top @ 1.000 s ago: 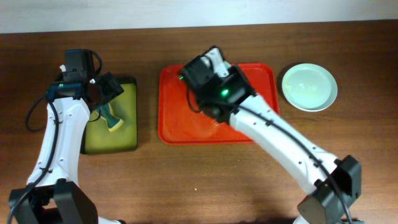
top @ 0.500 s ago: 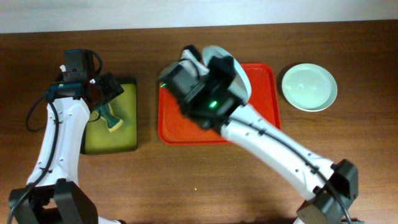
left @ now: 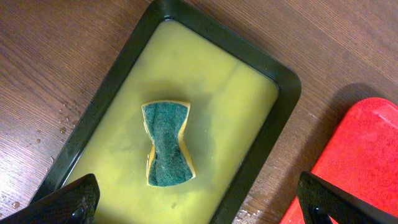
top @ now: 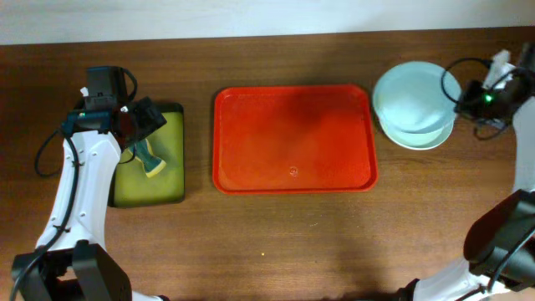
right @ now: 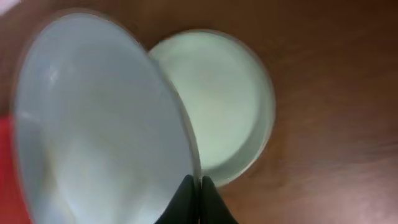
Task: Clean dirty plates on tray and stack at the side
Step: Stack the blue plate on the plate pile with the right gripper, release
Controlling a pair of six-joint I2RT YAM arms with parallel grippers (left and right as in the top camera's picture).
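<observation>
Red tray (top: 292, 138) is lying long-side left-right; right gripper (right: 193, 200) is pinching a face-up plate (right: 102, 124) overlapping a second plate (right: 227, 106), clamp clearest in wrist view; left gripper (left: 205, 202) is gaping.

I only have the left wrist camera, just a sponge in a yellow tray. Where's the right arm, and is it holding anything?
Observer: It's out past the right side of the red tray. The right end effector is shut on the rim of a pale blue plate.
Operator: Anything under that plate?
Observer: Yes, a pale green plate sits beneath, partly covered by it.
Operator: Any plates on the red tray?
Observer: None; the overhead view shows it bare.
</observation>
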